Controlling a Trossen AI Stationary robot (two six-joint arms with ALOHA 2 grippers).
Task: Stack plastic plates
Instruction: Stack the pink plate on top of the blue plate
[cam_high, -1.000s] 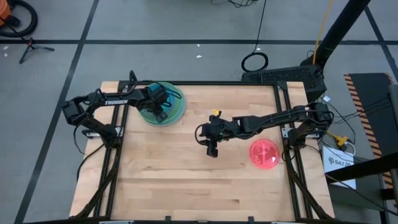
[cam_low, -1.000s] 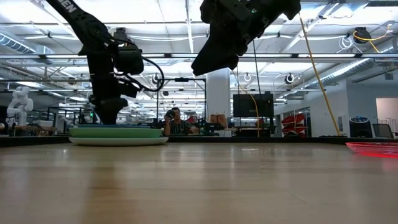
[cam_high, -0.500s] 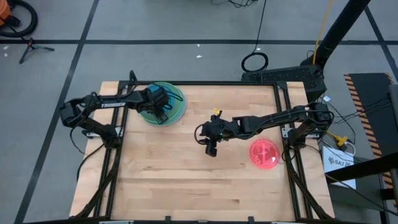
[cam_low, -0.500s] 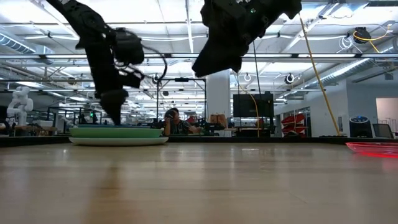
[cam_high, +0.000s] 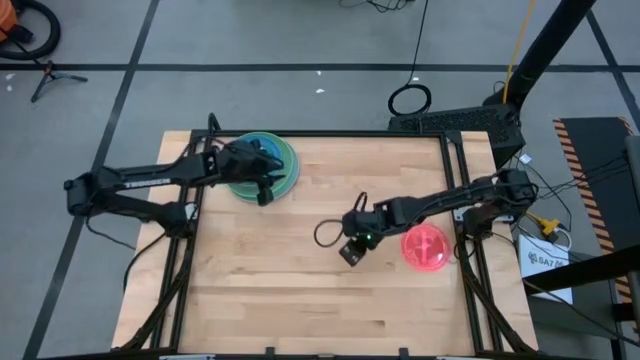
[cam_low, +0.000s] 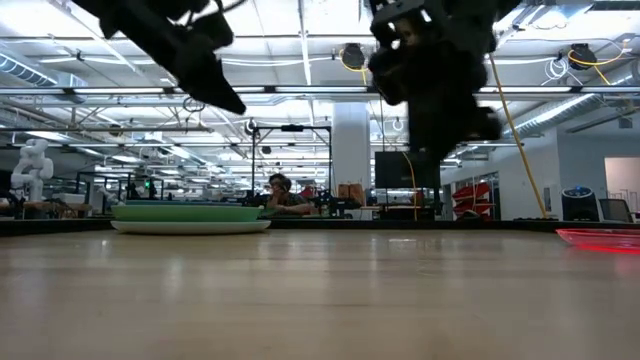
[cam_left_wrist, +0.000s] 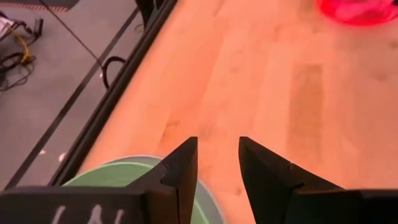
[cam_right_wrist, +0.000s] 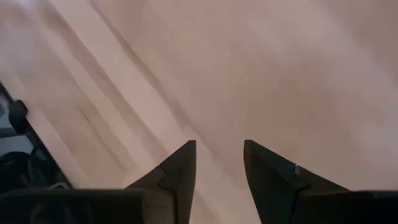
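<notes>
Lying flat near the table's right edge, the pink plate (cam_high: 426, 248) sits just beside the right gripper (cam_high: 352, 250), fingers parted and empty; left gripper (cam_high: 262, 190), likewise parted, hovers by the far-left stack of plates (cam_high: 285, 160).

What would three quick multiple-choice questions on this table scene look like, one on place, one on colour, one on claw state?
1. Where is the stack of plates?
A. far left corner of the table
B. near right corner
C. table centre

2. What colour is the lone plate by the right edge?
A. yellow
B. pink
C. black

3. What does the right claw hold?
A. a plate
B. a cup
C. nothing

Answers: 1 A, the high view shows the stack under the left claw at that corner. 2 B, it shows pink. 3 C, only bare wooden table shows between its parted fingers.
</notes>
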